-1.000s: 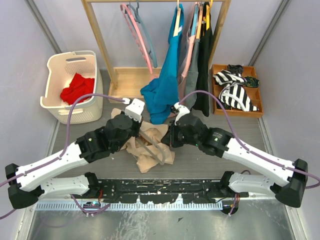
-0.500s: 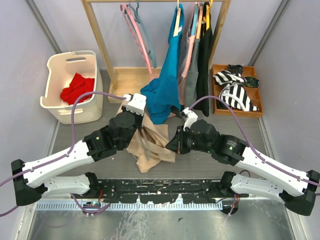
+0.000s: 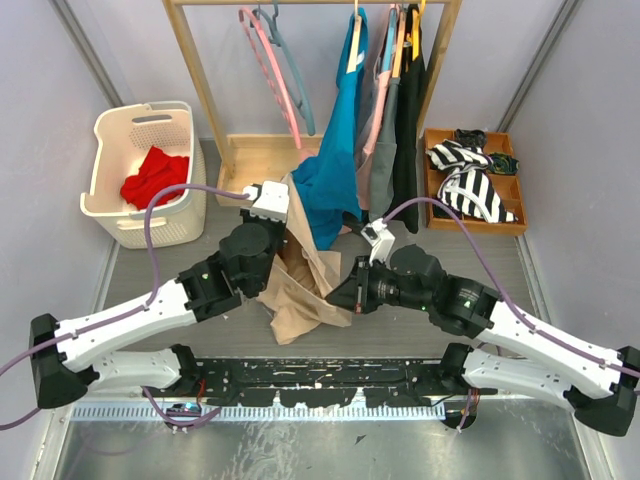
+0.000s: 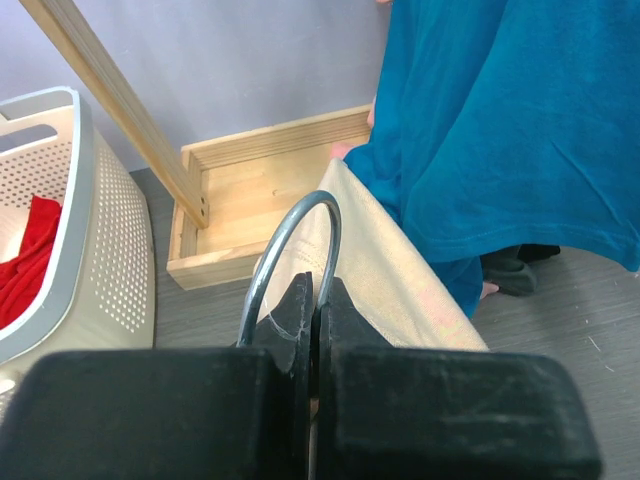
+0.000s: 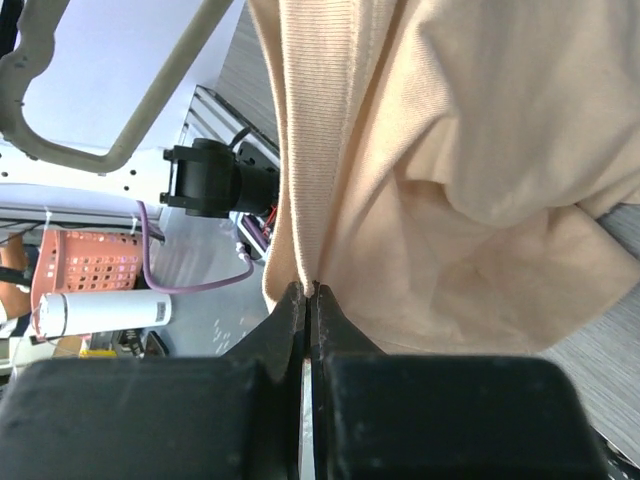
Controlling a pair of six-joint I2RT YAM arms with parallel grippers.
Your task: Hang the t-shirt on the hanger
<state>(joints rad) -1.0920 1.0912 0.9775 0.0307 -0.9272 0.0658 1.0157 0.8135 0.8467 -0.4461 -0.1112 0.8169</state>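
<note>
The beige t-shirt (image 3: 298,290) hangs stretched from its top beside my left wrist down to a crumpled heap on the floor. My left gripper (image 3: 283,200) is shut on the grey hook of the hanger (image 4: 329,250). The shirt (image 4: 390,285) drapes just beyond the hook, and the rest of the hanger is partly hidden in the cloth. My right gripper (image 3: 335,298) is shut on a ribbed edge of the t-shirt (image 5: 450,150) at the shirt's right side, low down. Its jaws (image 5: 308,292) pinch the hem.
A white laundry basket (image 3: 110,205) holding a red cloth (image 3: 153,175) stands at the far left. A wooden rack (image 3: 195,80) behind carries a pink hanger (image 3: 272,70), a teal garment (image 3: 330,170) and dark clothes (image 3: 405,120). A wooden tray (image 3: 437,222) of striped cloth sits at the right.
My left gripper has risen and moved away with the hanger hook, lifting the top of the shirt. My right gripper has pulled the shirt's edge a little up and towards the near side.
</note>
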